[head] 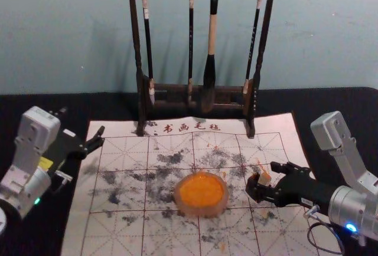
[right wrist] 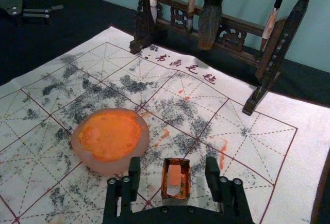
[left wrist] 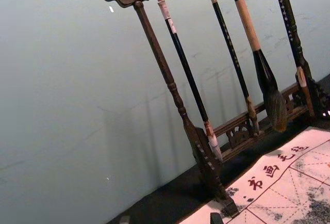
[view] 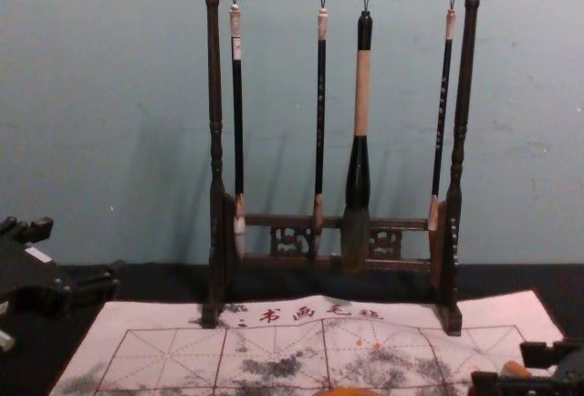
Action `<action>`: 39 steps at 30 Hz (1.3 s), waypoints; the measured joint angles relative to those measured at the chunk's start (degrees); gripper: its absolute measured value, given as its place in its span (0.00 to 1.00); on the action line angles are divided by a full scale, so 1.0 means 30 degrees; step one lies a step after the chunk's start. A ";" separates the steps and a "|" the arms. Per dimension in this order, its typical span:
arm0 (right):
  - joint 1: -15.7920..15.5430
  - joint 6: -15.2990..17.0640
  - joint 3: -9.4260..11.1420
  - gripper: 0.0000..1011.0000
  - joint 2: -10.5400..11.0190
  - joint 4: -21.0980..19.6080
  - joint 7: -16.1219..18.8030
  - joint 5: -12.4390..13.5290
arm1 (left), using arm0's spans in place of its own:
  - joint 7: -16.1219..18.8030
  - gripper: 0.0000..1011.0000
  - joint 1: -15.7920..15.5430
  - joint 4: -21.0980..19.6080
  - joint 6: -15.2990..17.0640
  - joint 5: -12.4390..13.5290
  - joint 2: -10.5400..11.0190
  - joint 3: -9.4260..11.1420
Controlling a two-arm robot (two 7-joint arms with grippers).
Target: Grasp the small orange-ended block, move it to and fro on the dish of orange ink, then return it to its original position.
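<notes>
The black-covered table (head: 331, 99) spans the frame. A patterned mat (head: 118, 232) covers its lower middle; the brush rack (head: 137, 38) stands at upper centre, hanging brushes (head: 211, 38) behind the work. The left gripper (head: 81, 123) is at middle left, fingers spread. The right gripper (head: 269, 180), right of centre, has its fingers apart around the small block (right wrist: 174, 175), just right of the orange ink dish (head: 201, 210).

Dim, soft light is filling the room, and faint, blurry-edged shadows are falling across the wall (head: 59, 32) left of the brush rack (head: 135, 38). The pale sheet (head: 77, 235) is reflecting most brightly against the dark cloth (head: 106, 105), while small lights are glowing, blue (head: 351, 227) near right and green (head: 37, 200) near left.
</notes>
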 joint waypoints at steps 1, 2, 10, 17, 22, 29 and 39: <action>-0.0001 0.0000 0.0001 0.73 0.0000 0.0000 0.0000 0.0001 | 0.0000 1.00 0.0001 -0.0002 0.0000 0.0000 0.0000 0.0000; -0.0001 0.0000 0.0000 0.75 -0.0001 0.0000 0.0000 0.0003 | 0.0001 1.00 0.0000 0.0000 0.0000 0.0000 0.0000 0.0000; -0.0001 0.0000 0.0000 0.98 0.0000 0.0002 0.0000 0.0013 | 0.0000 1.00 -0.0001 -0.0001 0.0000 0.0000 0.0000 0.0000; -0.0639 -0.2858 0.0671 0.99 -0.0284 -0.0284 0.0224 0.0132 | 0.0001 1.00 0.0000 -0.0001 0.0000 0.0000 -0.0001 -0.0001; -0.1194 -0.5968 0.1520 0.99 -0.1014 -0.0308 -0.0601 -0.0431 | 0.0001 1.00 0.0000 -0.0001 0.0000 0.0000 0.0000 0.0000; -0.1243 -0.9241 0.2167 0.99 -0.2404 0.1460 -0.3395 -0.3326 | 0.0000 1.00 0.0000 0.0000 0.0000 0.0000 0.0000 0.0000; -0.0918 -0.9409 0.2321 0.99 -0.3301 0.3464 -0.4246 -0.4567 | 0.0001 1.00 -0.0001 0.0000 0.0000 0.0001 0.0000 0.0000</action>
